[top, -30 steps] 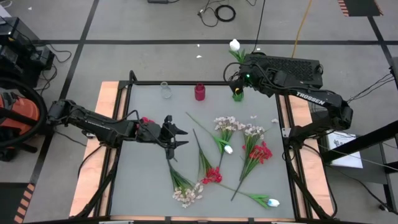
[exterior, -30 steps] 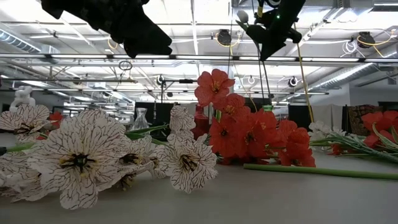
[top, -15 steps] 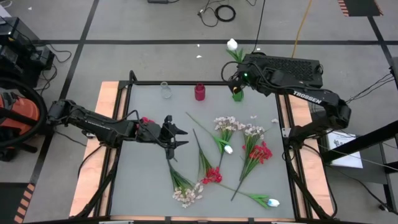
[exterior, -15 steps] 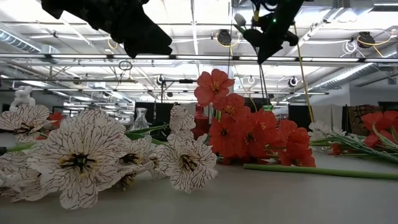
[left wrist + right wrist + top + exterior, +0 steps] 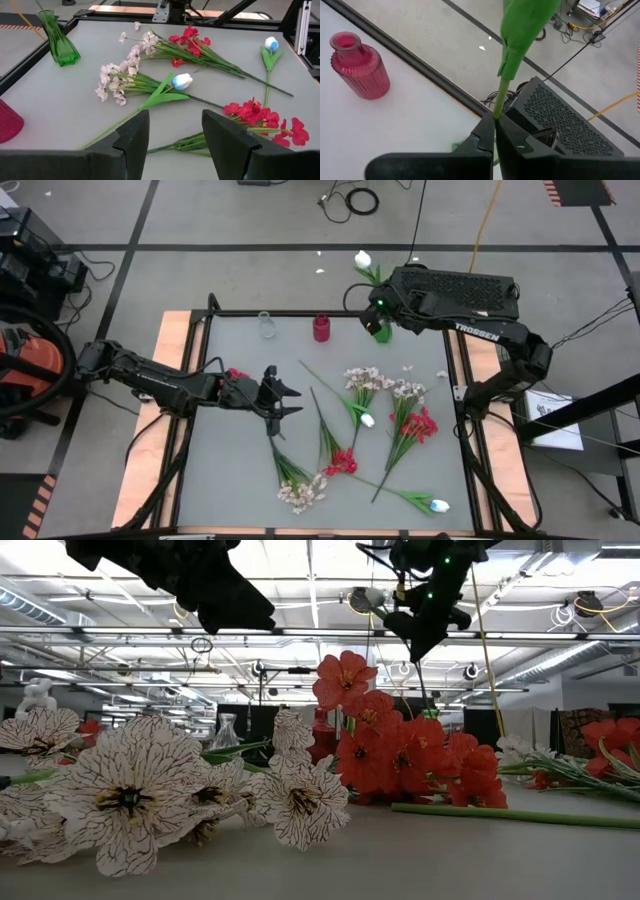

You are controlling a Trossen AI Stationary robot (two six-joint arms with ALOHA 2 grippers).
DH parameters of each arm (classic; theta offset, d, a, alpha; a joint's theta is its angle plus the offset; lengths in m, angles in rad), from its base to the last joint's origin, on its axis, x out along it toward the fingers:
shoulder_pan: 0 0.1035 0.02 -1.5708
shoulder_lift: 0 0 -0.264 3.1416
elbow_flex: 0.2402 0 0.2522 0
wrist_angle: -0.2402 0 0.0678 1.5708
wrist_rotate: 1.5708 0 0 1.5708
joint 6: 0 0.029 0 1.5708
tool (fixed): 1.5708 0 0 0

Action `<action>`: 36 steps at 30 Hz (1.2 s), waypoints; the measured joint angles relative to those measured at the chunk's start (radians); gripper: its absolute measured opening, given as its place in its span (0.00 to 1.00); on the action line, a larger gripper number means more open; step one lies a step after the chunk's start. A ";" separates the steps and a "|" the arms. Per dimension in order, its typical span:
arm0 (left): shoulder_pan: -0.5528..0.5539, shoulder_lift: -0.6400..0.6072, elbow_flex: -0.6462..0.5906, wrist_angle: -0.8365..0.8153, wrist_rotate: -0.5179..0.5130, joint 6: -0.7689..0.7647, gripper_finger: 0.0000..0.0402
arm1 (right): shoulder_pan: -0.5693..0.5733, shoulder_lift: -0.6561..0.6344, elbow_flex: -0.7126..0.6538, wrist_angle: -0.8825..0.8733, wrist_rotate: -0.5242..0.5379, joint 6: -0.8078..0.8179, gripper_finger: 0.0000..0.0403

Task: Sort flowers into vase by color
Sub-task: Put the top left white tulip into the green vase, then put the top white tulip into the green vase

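Note:
My right gripper hovers over the green vase at the table's far right edge, shut on a white tulip. Its bud sticks out beyond the far edge, and its green leaf rises past the fingers. My left gripper waits open above the table's left half, touching nothing. Red blooms, another white tulip and pale blossom clusters lie flat on the table. A red vase and a clear vase stand at the far edge. My right gripper pinches the tulip's thin green stem between its two shut fingers, just below the leaf, with the fingers lying across the stem. The tulip is lifted and tilted, and its lower stem runs down toward the green vase. Whether that end is inside cannot be seen.
More stems lie across the table's middle and right: a pale cluster and a red one near the front, and a white tulip near the right front corner. Bare grey surface lies to the left. Wooden side boards and a black frame edge the table.
My right gripper has shifted a little toward the table's left above the green vase, still shut on the stem. The tulip has tipped with it, so its bud has swung leftward. My left arm has kept still.

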 joint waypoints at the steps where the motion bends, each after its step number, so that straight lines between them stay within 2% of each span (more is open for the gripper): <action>1: 0.000 0.000 0.000 -0.005 0.000 0.000 0.47 | -0.001 0.002 0.000 -0.006 -0.001 0.000 0.00; 5: 0.000 0.000 0.000 -0.005 0.000 0.000 0.47 | 0.000 0.002 -0.001 -0.041 -0.002 0.010 0.01; 8: 0.000 0.000 0.000 -0.005 0.000 0.000 0.47 | -0.001 0.001 -0.001 -0.098 -0.002 0.034 0.06; 20: 0.000 0.000 0.000 -0.006 0.004 -0.002 0.47 | 0.002 -0.022 -0.001 -0.273 -0.003 0.112 0.38; 28: 0.000 0.000 0.000 -0.028 0.019 -0.002 0.47 | 0.068 -0.195 -0.001 -0.354 -0.008 0.209 0.52; 36: 0.000 0.000 0.000 -0.029 0.019 -0.002 0.47 | 0.252 -0.375 0.000 -0.357 -0.007 0.323 0.55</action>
